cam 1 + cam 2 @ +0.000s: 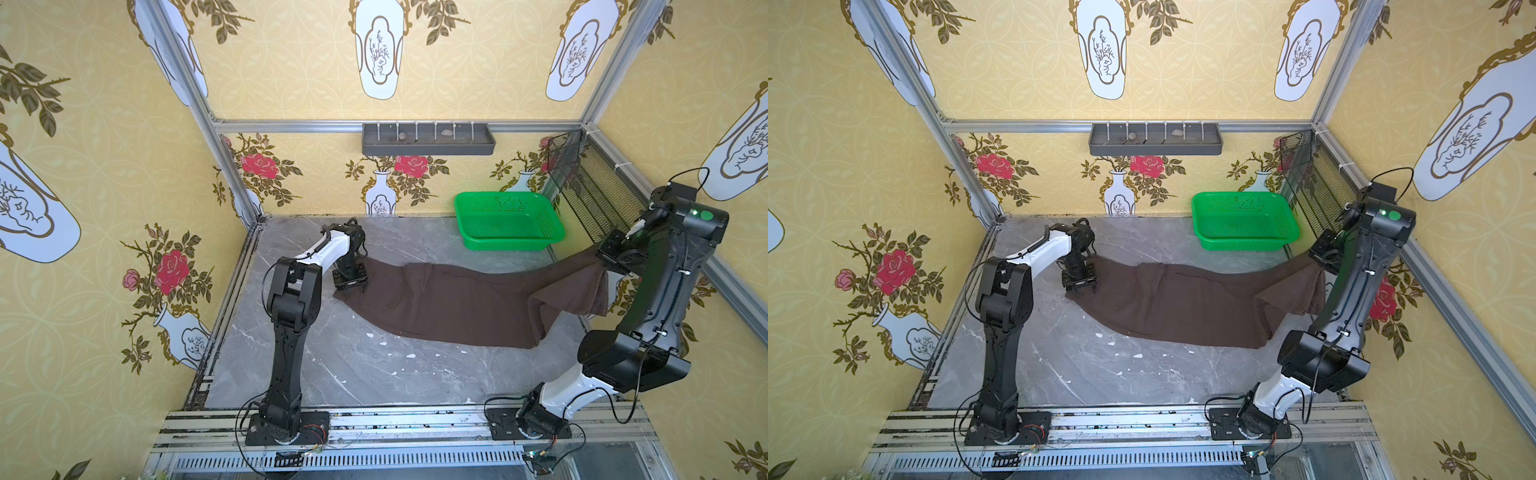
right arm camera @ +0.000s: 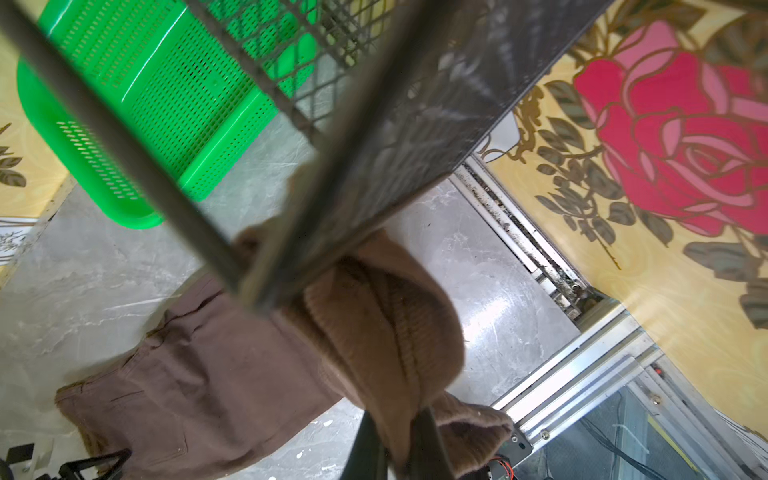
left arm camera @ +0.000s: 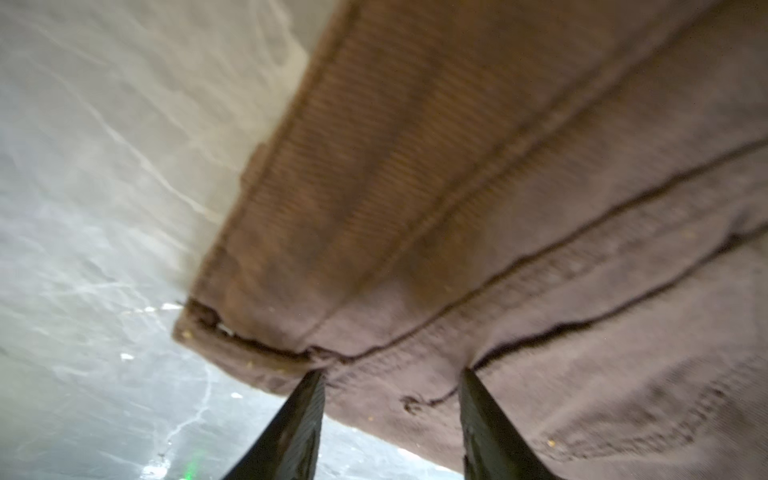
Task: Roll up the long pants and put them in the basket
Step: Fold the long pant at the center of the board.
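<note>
Long pants of plain dark brown lie across the middle of the grey marble tabletop, running from the left gripper to the right side. That right end is raised off the surface and drapes down in a fold. The right gripper has its fingers pressed together on a bunch of this ribbed fabric. The left gripper points down at the other end, its fingers spread, with their tips on the cloth near its edge.

White veins and pale flecks mark the tabletop. Yellow wallpaper with roses and vases lines the walls, framed by aluminium rails.

In both top views the right gripper's fingertips are hidden behind its own wrist. The left wrist view is blurred. In the right wrist view a blurred black mesh panel crosses the picture and covers part of the pants.

A green basket sits in the far right corner, showing its perforated floor. A grey shelf tray on the back wall holds two small pale lumps, too small to identify.
</note>
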You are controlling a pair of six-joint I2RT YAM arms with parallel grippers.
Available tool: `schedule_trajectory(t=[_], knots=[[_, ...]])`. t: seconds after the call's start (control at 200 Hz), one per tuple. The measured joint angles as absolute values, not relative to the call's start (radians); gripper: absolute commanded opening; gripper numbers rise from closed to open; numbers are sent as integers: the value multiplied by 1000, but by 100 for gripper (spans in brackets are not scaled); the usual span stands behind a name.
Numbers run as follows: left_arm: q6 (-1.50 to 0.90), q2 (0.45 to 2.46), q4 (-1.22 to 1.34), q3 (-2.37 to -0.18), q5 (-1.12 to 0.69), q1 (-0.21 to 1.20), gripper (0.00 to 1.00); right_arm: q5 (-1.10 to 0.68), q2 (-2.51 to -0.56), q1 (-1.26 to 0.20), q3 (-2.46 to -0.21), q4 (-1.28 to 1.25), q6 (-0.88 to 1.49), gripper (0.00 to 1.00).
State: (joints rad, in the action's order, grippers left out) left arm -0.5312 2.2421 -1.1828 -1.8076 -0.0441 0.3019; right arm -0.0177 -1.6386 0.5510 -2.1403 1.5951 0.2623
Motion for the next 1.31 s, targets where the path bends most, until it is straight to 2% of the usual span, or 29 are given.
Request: schedule_trajectory(t=[0.395, 0.53, 0.715, 0.94, 1.07, 1.31], knots=[[-525, 2140, -1115, -1560, -11, 181, 52, -22, -1653, 559, -2137, 1595, 262, 0], [-516, 2109, -1136, -1535, 49, 137, 52, -25, -1664, 560, -2148, 1595, 263, 0], [-519, 2090, -1156, -1632, 124, 113, 53, -41, -1672, 560, -2154, 1595, 266, 0], [-546, 2118, -1214, -1865, 79, 132, 53, -102, -1634, 500, -2084, 1594, 260, 0], [-553, 2162, -1242, -1972, 68, 141, 53, -181, -1593, 393, -2026, 1594, 296, 0], [-553, 2186, -1281, -1999, 61, 134, 53, -303, -1598, -22, -2081, 1561, 472, 0]])
